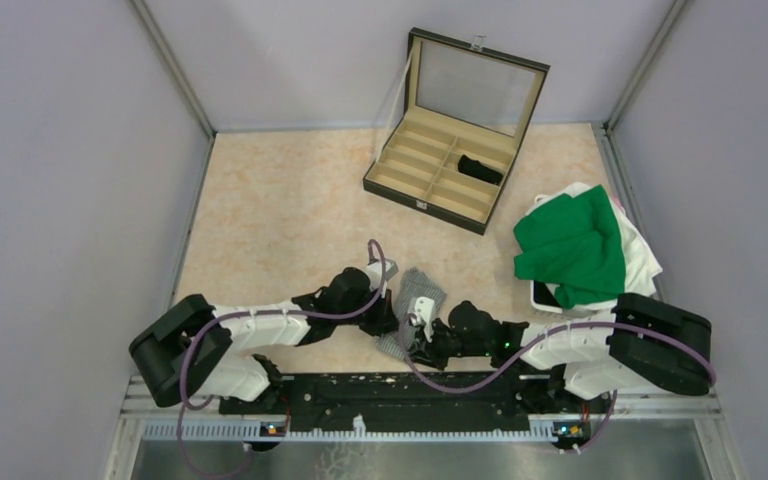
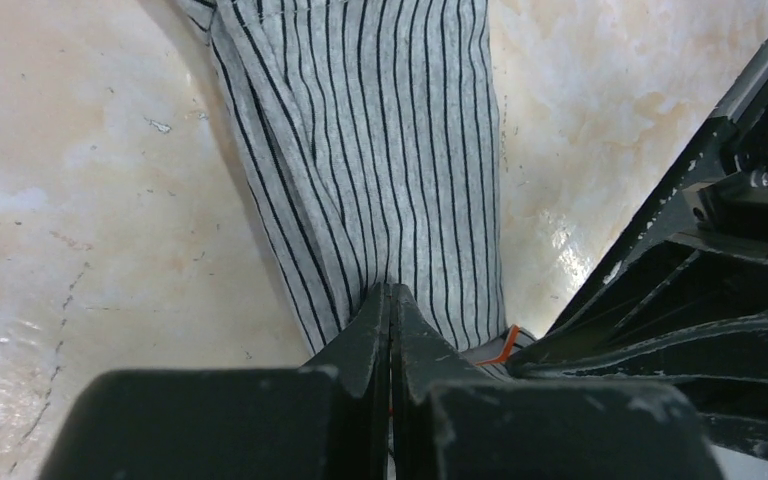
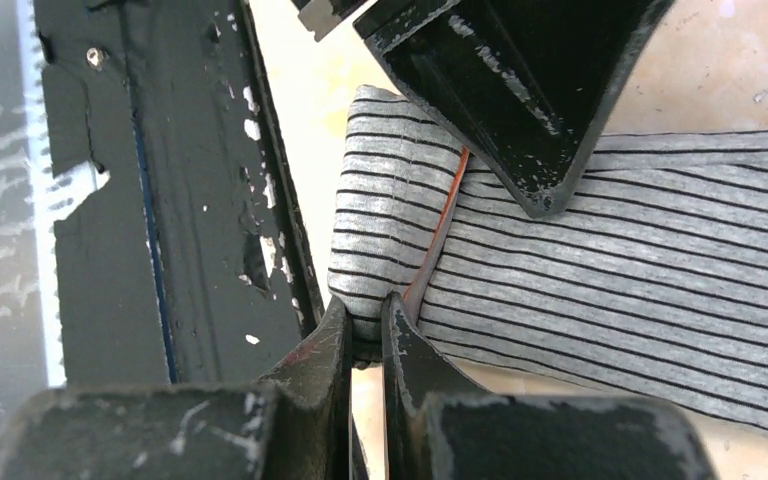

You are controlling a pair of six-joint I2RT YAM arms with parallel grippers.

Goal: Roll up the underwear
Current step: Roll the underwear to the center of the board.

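Just beyond the black rail [image 3: 160, 200], the grey striped underwear [image 3: 610, 260] lies flat, its near end folded over. Your right gripper [image 3: 365, 335] pinches that fold. Your left gripper [image 2: 391, 300] sits beside it, jaws closed. Roll both evenly away from the rail.

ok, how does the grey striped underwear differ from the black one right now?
The grey striped underwear lies stretched out on the table by the arms; the black underwear sits bundled in a compartment of the case. The grey one is pinched at its end by the right gripper; the black one is untouched. Both are small soft garments.
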